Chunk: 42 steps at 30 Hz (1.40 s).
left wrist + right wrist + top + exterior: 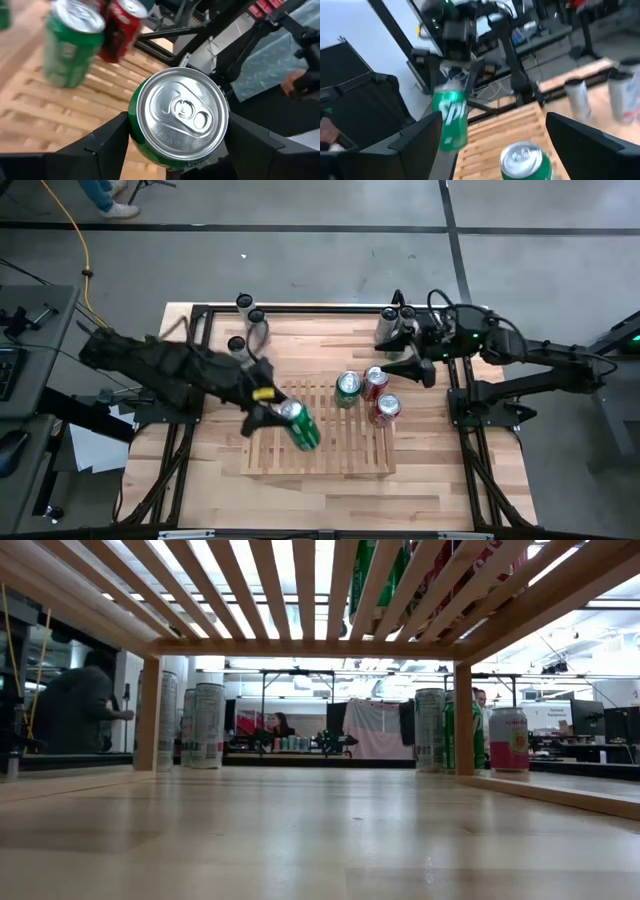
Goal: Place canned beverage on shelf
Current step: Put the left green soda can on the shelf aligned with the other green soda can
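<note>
A: Step? Left gripper (285,416) is clamped on a green can (299,425), one finger each side of the body, lid facing the wrist camera. Can is tilted, over the left part of the shelf (320,465).

B: Touching the slats yet?

A: Can't tell from above. In the right wrist view the green can (449,122) looks lifted over the rack, so I judge it mid-carry, not set down.

B: What's already on the shelf?

A: Three upright cans at the far right part: a standing green can (347,388) and two red cans (381,395) just beside it.

B: Right arm?

A: Right gripper (418,368) waits near the far right edge of the tabletop (330,505), fingers spread wide, holding nothing. Silver cans (396,326) stand off the shelf behind it, more at the far left.

B: Next move?

A: My read: bring the held can upright, lower it onto free slats on the left, well apart from the three, so it lands flat across slats and not in a gap. Then let go. Risk is tipping if released while tilted.
</note>
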Tool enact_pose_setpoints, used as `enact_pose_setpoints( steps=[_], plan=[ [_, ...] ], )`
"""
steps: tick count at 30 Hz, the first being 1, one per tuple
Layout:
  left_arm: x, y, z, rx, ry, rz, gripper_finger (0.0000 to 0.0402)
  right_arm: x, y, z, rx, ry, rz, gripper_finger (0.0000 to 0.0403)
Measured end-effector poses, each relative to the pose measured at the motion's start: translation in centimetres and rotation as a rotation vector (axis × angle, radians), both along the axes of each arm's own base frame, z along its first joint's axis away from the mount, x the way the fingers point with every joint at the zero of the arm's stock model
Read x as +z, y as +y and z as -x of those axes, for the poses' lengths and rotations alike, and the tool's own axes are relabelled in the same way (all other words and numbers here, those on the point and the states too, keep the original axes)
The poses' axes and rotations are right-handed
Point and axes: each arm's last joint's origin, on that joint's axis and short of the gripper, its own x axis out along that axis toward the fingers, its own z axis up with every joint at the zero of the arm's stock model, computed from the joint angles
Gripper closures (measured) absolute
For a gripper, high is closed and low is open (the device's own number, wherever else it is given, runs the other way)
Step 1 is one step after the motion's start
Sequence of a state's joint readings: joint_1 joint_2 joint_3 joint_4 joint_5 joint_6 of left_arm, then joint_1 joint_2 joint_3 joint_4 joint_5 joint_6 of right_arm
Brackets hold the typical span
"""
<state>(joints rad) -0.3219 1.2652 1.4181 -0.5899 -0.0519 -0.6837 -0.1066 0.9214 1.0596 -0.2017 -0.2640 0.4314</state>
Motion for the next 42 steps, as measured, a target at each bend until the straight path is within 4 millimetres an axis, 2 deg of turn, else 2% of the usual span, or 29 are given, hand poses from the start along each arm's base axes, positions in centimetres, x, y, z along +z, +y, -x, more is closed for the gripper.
enact_pose_setpoints(
  steps=[3,8,15,21,25,30,36,42],
  plan=[
    [-0.6,-1.6,-1.4,-0.058,-0.041,-0.056,0.0135,1.5,0.6,0.6,-0.016,-0.010,0.073,0.0062],
    [-1.7,-3.0,-3.1,-0.225,-0.121,-0.302,0.0135,3.3,1.3,1.5,-0.045,-0.005,0.126,0.0062],
    [-2.3,-1.7,-4.8,-0.311,-0.211,-0.623,0.0135,3.8,1.8,1.8,-0.104,0.000,0.085,0.0062],
    [-1.7,0.9,-5.9,-0.332,-0.297,-0.579,0.0135,3.4,2.0,1.2,-0.131,0.030,0.043,0.0062],
    [-1.9,1.6,-6.5,-0.347,-0.298,-0.554,0.0135,3.1,2.0,0.5,-0.133,0.054,0.019,0.0062],
    [-2.6,1.1,-8.6,-0.411,-0.253,-0.578,0.0135,2.7,2.0,-0.1,-0.133,0.074,0.020,0.0062],
    [-3.3,0.7,-11.9,-0.431,-0.084,-0.670,0.0135,2.6,2.0,-0.4,-0.132,0.081,0.019,0.0062],
    [-3.4,0.3,-13.3,-0.473,-0.042,-0.696,0.0135,2.6,2.0,-0.4,-0.132,0.082,0.013,0.0062]
  ],
)
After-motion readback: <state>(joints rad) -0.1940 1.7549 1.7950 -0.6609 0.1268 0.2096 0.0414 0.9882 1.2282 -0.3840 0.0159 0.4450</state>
